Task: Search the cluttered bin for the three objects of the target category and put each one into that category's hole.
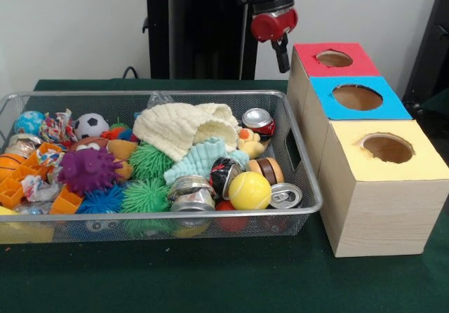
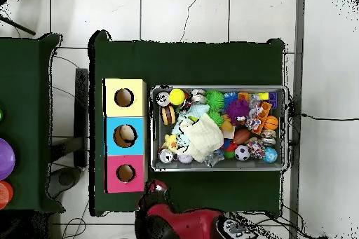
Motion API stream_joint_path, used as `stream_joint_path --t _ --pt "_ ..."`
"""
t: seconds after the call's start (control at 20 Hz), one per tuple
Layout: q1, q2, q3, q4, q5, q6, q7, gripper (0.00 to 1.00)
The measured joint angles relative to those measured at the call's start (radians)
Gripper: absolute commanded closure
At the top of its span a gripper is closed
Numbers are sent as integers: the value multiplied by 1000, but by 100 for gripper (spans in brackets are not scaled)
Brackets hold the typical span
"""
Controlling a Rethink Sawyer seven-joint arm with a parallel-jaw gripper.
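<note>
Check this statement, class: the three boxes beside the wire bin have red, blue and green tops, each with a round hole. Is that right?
Not quite. The front view shows the tops as red, blue and yellow, not green. Each does have a round hole, and the boxes stand beside the wire bin.

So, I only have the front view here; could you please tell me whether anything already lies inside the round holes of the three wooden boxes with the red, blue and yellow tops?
Observer: Looking straight down from overhead, a pale rounded thing shows inside the hole of the blue-topped wooden box.
Operator: Thank you. And what about the other two holes?
Observer: The holes of the red-topped wooden box and the yellow-topped wooden box show only dark brown inside. I cannot make out any object in either.
</note>
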Motion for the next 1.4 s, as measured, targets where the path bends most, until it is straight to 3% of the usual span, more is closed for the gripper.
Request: stream_joint_path --t 0.35,0.45,0.5,0.7,1.25,1.4 --pt "-47 -20 -9 53 0 55 10 100" --pt "-82 -38 -5 62 0 101 10 100" --pt "-124 -67 -3 70 0 169 10 100" --pt "-160 -107 -3 72 0 244 10 100" --pt "-146 -162 3 91 37 257 10 100" --pt "-178 -181 28 112 37 260 10 100"
